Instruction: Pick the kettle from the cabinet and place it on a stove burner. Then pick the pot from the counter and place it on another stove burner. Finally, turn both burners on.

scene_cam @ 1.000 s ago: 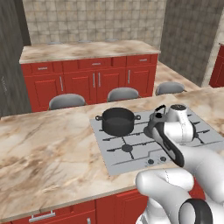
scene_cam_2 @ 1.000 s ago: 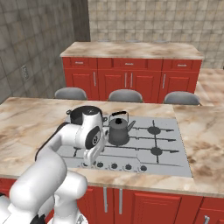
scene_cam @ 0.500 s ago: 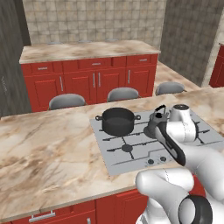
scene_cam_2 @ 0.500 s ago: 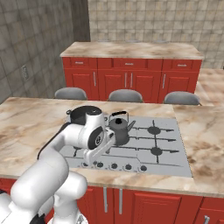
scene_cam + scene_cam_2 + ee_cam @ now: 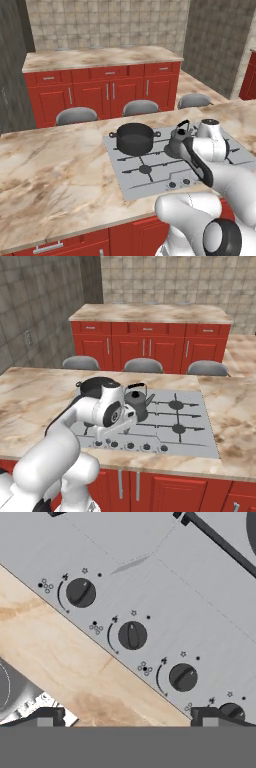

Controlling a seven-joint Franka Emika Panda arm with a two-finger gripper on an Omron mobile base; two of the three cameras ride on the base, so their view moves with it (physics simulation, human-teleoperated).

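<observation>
Hovering wide-open claw [image 5: 128,714] over cooktop knobs [image 5: 132,635], holding nothing; pot [image 5: 135,138] and kettle [image 5: 136,402] sitting beyond on burners.

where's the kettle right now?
The kettle sits on the middle burner of the cooktop, just right of the pot, partly behind the arm in both base views.
</observation>
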